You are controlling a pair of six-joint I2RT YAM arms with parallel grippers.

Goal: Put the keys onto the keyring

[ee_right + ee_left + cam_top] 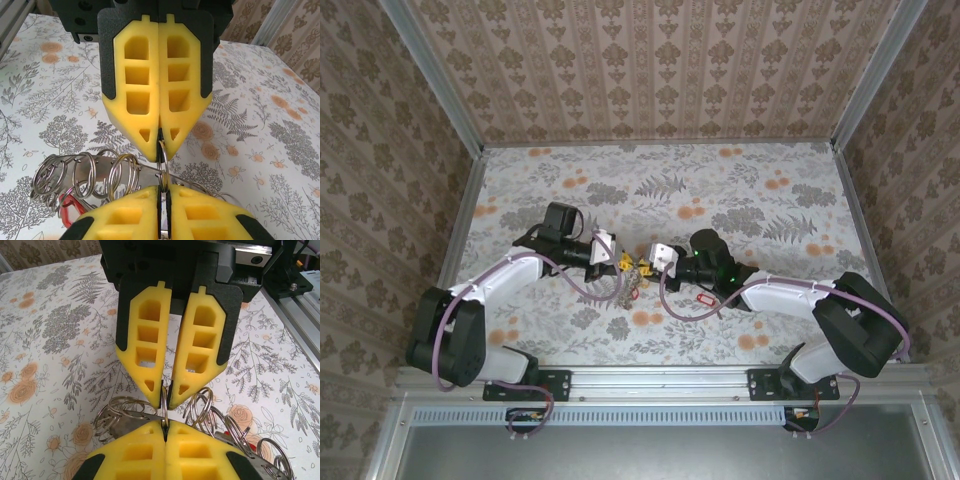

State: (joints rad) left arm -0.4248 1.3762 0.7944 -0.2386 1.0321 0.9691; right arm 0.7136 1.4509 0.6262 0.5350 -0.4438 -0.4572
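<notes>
- Table point(740, 180): floral surface; both arms reach in to its middle, with their tips almost meeting.
- Left gripper point(623, 263): clenched, with its yellow fingers pressed flat together. In the right wrist view point(161, 150) its tips pinch the upper edge of the keyring point(162, 167).
- Right gripper point(650, 268): fingers drawn nearly together. In the left wrist view point(165, 402) they form a narrow V whose tips straddle the keyring point(164, 415), not yet grasping it.
- Keyring: seen edge-on and upright in the short gap between the two facing pairs of tips, held by the left gripper alone above the table's middle.
- Small rings point(200, 407): a bunch of thin grey metal loops fanned out on both sides of the keyring, just beside the fingertips; also seen from the right wrist point(85, 175).
- Keys point(631, 290): red tags lie just near of the meeting grippers, partly under the rings; a red piece shows in the right wrist view point(67, 205).
- Lone key point(703, 298): red tag flat on the table, right of the bunch, beside the right arm.
</notes>
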